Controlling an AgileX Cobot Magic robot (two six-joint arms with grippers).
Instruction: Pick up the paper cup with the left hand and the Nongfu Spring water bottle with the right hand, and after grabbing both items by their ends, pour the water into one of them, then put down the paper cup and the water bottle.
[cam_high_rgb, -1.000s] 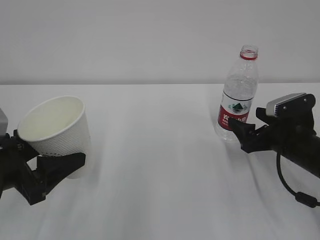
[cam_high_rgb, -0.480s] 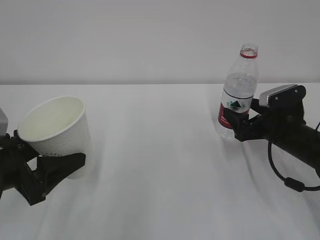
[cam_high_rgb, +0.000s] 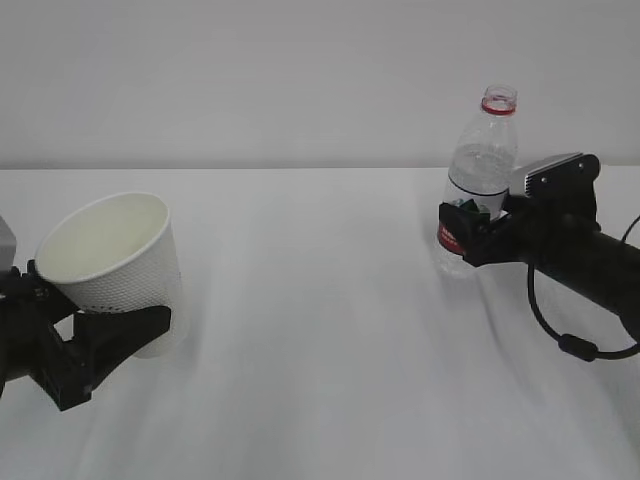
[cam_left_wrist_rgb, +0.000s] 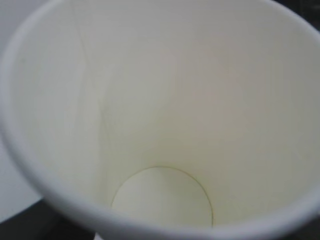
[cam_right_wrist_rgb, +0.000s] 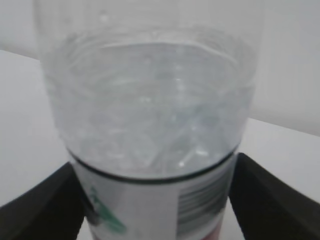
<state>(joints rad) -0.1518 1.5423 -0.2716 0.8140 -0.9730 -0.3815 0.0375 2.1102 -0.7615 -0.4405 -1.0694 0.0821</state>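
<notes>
Inside paper cup (cam_left_wrist_rgb: 165, 125): dry cream base.

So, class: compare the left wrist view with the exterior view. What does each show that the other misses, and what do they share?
Only the left wrist view shows the flat round bottom of the white tapered paper cup, dry and empty.

Only the exterior view shows the tall clear plastic bottle with its red label, uncapped, the black right gripper around its label, the black left gripper under the cup, and the white table.

Both show the cup's cream inside and rim.
</notes>
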